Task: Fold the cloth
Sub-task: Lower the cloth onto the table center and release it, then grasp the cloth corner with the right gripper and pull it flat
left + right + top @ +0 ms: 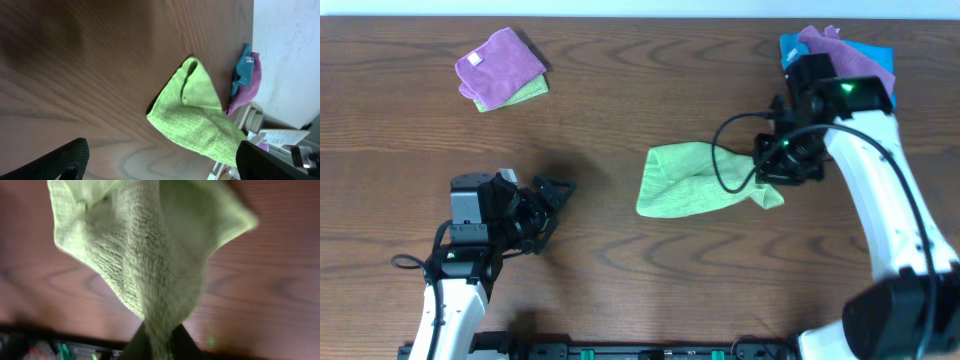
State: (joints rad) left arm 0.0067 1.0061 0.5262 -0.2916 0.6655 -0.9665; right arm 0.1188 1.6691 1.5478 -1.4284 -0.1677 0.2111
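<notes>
The lime-green cloth [692, 180] lies crumpled in the middle of the table, its right end lifted. My right gripper [778, 168] is shut on that right end; in the right wrist view the cloth [145, 245] hangs from between the fingers [159, 342] and is bunched. My left gripper [548, 205] is open and empty, at the front left, well apart from the cloth. The left wrist view shows the cloth [192, 115] ahead of the open fingers [160, 165]. No white tag shows on the lime-green cloth.
A purple cloth on a green one [500, 68] lies at the back left. A pile of purple and bright blue cloths [845, 50] sits at the back right, close behind my right arm. A black cable [725, 150] loops over the cloth.
</notes>
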